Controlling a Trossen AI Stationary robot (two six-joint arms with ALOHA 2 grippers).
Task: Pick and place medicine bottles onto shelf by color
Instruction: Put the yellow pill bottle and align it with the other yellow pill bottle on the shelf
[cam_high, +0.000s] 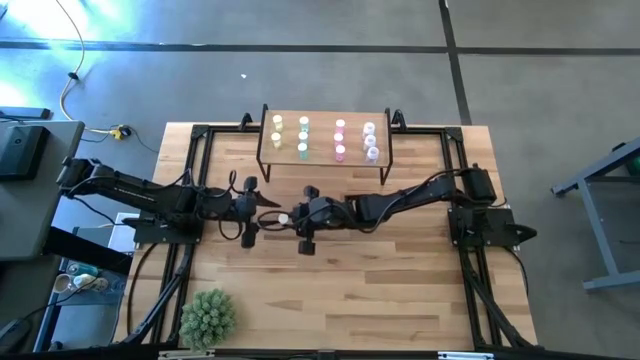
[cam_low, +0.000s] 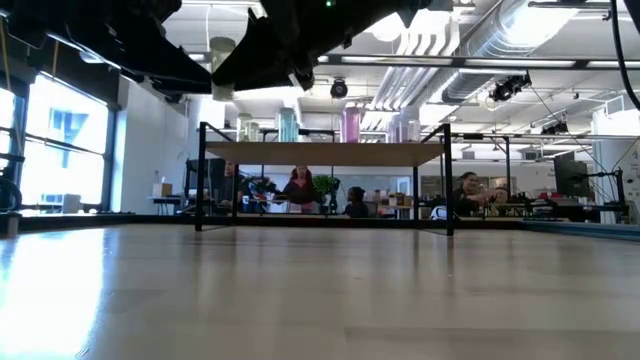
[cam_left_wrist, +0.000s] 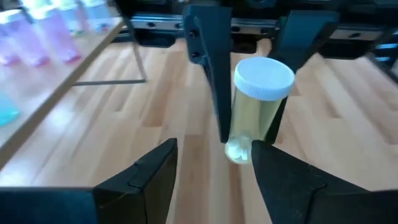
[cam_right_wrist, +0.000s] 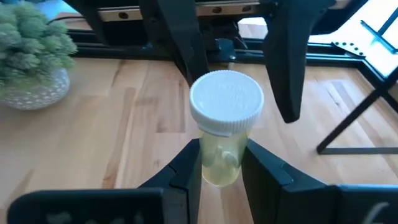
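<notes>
Right wrist view: the right gripper (cam_right_wrist: 221, 163) clamps a yellow bottle (cam_right_wrist: 225, 127) by its body, white cap toward the lens, the left gripper's fingers (cam_right_wrist: 287, 59) spread around it; left wrist view shows those jaws released about the same bottle (cam_left_wrist: 256, 106); the high view places both at frame centre, the shelf (cam_high: 324, 139) above them with bottles in colour rows; a potted plant (cam_high: 208, 318) sits at lower left.

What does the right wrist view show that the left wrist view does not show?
Only the right wrist view: the potted plant. Only the left wrist view: the shelf with pink bottles standing on it. Both: the yellow bottle with its white cap, gripped by the right hand, and the left hand, open and close to that bottle.
</notes>
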